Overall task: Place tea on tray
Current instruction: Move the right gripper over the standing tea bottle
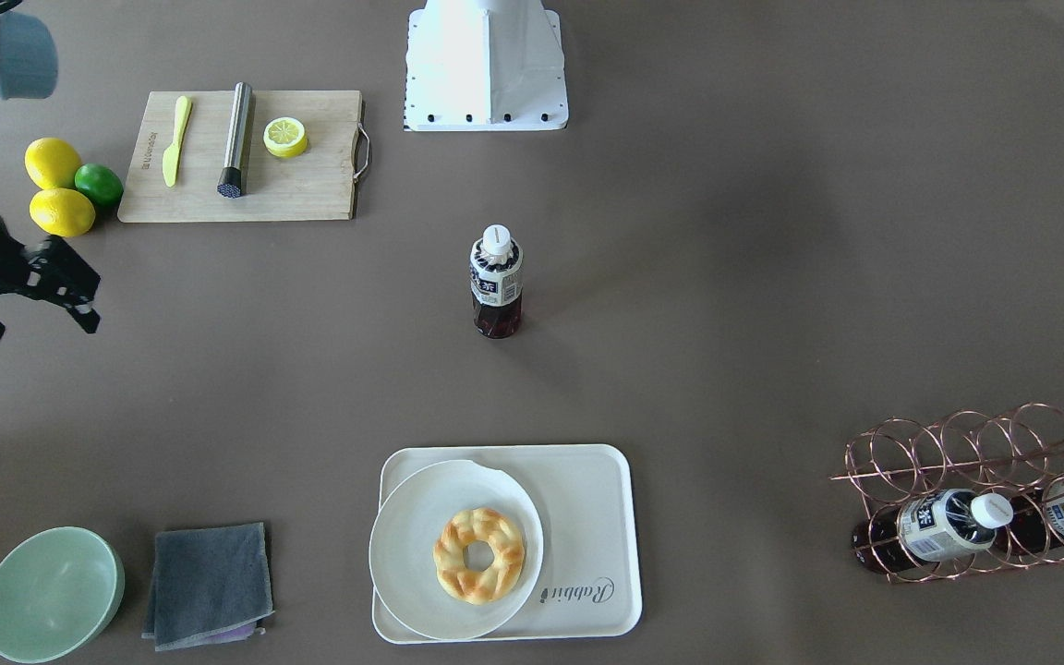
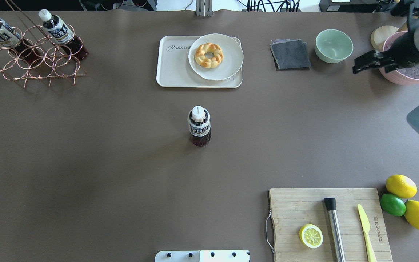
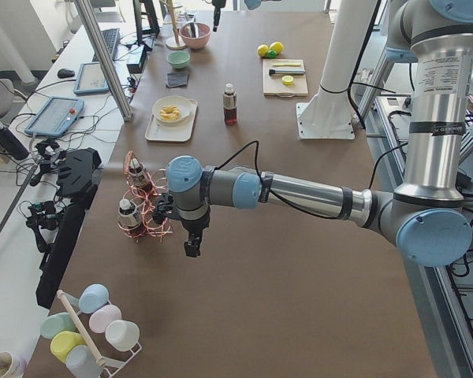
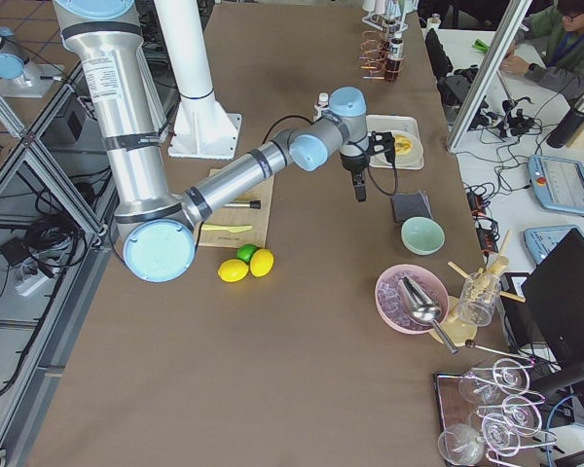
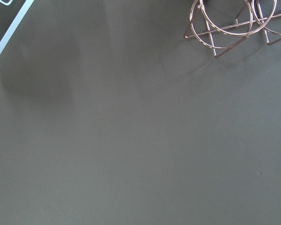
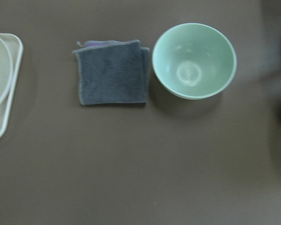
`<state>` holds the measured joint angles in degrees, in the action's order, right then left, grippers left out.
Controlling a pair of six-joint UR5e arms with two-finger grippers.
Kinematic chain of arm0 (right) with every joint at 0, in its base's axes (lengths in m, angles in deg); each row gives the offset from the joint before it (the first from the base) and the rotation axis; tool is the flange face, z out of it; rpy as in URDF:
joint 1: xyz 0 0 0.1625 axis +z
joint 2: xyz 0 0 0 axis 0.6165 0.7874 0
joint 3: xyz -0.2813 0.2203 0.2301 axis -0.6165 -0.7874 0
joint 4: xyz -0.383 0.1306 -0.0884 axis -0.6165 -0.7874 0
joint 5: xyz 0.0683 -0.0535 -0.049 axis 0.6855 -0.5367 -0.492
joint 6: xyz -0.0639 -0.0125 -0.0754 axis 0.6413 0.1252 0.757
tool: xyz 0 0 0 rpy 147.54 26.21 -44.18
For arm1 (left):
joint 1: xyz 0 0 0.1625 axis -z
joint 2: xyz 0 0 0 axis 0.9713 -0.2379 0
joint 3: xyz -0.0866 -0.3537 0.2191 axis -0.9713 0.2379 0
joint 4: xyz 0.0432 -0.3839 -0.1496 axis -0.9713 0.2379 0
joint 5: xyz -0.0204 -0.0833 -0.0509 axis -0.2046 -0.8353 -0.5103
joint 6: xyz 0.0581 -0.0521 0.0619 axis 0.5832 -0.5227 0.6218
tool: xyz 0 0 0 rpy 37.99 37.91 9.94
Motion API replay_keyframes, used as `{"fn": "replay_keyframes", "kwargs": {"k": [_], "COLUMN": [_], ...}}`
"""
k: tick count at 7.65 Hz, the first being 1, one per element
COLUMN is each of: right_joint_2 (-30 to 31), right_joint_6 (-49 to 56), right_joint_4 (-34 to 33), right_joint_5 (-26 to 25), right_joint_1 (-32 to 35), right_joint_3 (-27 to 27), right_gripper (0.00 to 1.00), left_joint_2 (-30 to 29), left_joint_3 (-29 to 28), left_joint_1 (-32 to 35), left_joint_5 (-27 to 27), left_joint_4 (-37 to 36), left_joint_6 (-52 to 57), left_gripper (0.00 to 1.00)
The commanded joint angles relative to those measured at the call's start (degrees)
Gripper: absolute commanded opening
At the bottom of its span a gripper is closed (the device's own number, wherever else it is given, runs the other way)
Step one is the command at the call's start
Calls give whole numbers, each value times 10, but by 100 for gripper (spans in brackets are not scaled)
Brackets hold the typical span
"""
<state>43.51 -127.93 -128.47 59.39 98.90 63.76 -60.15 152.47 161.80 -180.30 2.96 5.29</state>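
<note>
Tea bottle (image 1: 496,294) stands upright near the middle of the tabletop (image 1: 772,277), with its white cap on. It is alone there; nothing touches it and no tool is near it. The cream tray (image 1: 587,499) with the "Rabbit" lettering lies well apart from it, toward the operators' side of the tabletop. A round white plate (image 1: 403,554) covers a large part of the tray and reaches a little over the tray's rim on one side. A braided pastry ring (image 1: 479,555) lies on the plate. The part of the tray with the lettering is bare.

The right tool (image 1: 41,325) hangs above the tabletop on the robot's right side, well apart from the bottle. Its two fingers are spread and nothing is between them. Its wrist camera looks down on a folded grey cloth (image 6: 113,71) and a pale green bowl (image 6: 194,61), which stand just beside each other.

The left tool (image 3: 191,244) shows only in the view from the table's left end. It hangs close to the copper wire rack (image 1: 975,461), in which two more tea bottles (image 1: 943,526) lie. I cannot tell whether this tool is released or clenched. Its wrist camera shows bare tabletop, some rings of the rack and part of a white frame.
</note>
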Motion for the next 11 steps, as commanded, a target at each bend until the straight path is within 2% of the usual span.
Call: {"fn": "replay_keyframes", "kwargs": {"k": [1, 3, 4, 5, 6, 7, 9, 10, 11], "right_joint_2": [-117, -121, -141, -188, -253, -318, -351, -352, -351], "right_joint_6": [-143, -170, -219, -229, -229, -230, -245, -263, -264], "right_joint_4": [-2, -7, -18, -78, -169, -235, -235, -229, -204], "right_joint_5": [-141, -146, -182, -247, -307, -333, -358, -392, -405], "right_joint_1": [-157, -196, -240, -295, -346, -380, -401, -416, -412], "right_joint_3": [13, 76, 91, 93, 88, 71, 29, 18, -13], "right_gripper": [100, 100, 100, 100, 100, 100, 100, 99, 98], "left_joint_2": [-5, -7, -7, -6, -6, -6, -6, -4, -4], "left_joint_3": [0, 0, -1, -2, -4, -6, -7, -7, -7], "left_joint_1": [-4, -4, -4, -4, -4, -5, -5, -5, -5], "left_joint_5": [-2, -3, -3, -3, -3, -3, -3, -3, -3], "left_joint_4": [1, 1, 1, 1, 1, 1, 1, 1, 1], "left_joint_6": [-1, -1, -1, -1, -1, -1, -1, -1, -1], "left_gripper": [98, 98, 98, 98, 98, 98, 98, 98, 98]}}
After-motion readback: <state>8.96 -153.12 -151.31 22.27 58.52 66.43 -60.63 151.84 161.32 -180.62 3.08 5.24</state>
